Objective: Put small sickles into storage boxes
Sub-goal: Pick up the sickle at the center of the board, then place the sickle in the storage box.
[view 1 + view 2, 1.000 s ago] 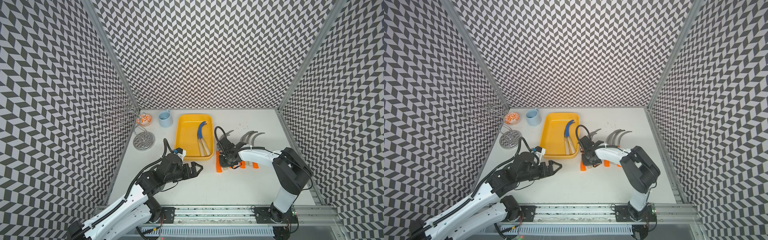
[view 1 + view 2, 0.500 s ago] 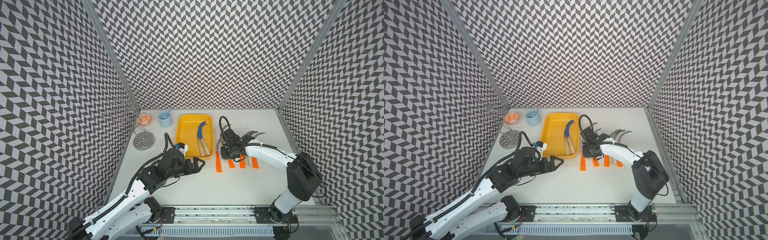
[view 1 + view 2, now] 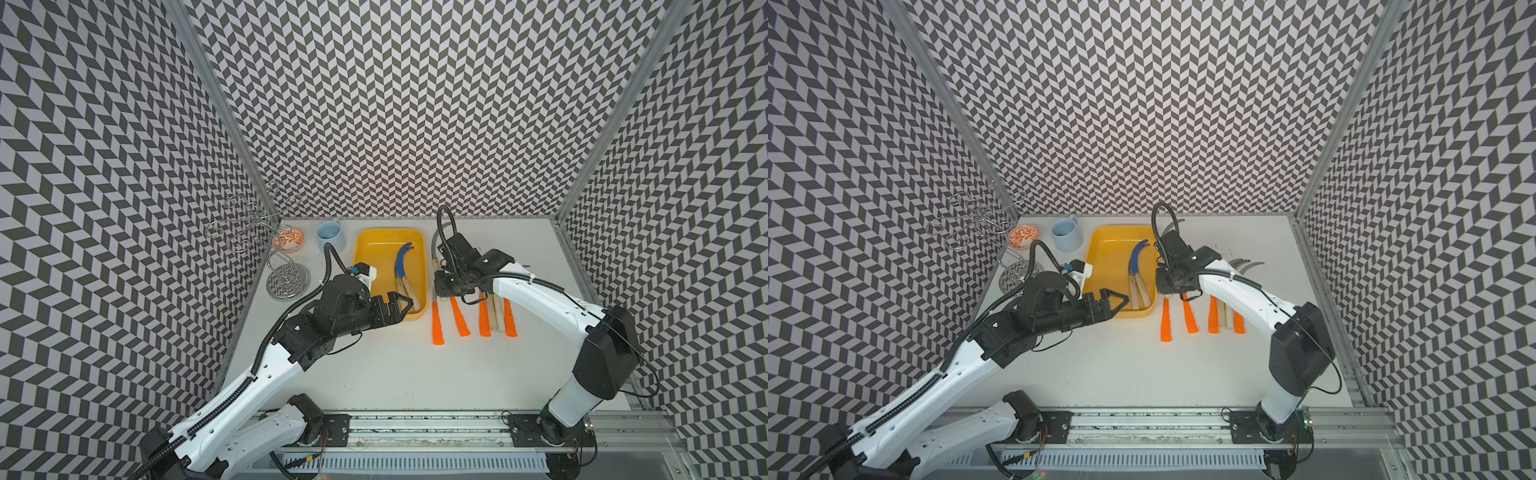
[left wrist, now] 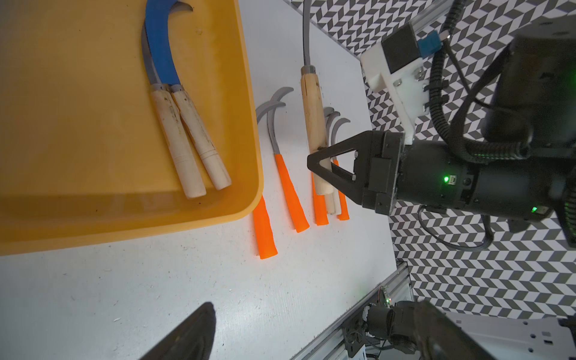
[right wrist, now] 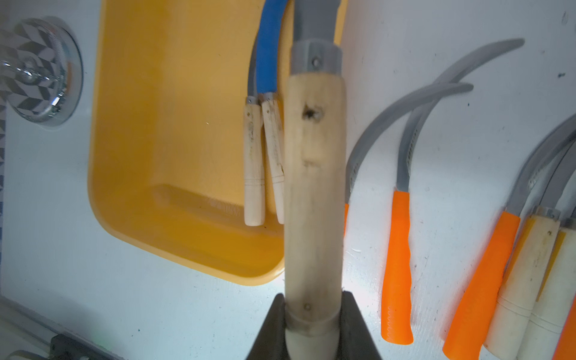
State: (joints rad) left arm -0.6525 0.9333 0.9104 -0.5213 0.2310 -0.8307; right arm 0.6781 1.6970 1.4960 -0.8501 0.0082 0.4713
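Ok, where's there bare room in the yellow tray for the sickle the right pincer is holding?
Free: tray floor between its left wall and the two sickles inside. Crowded: near end by the left pincer, and the sickle row beside the tray.

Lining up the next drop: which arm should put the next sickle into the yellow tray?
Right. The right gripper is shut on a wooden-handled sickle, lifted beside the yellow tray; the left gripper is open, empty.
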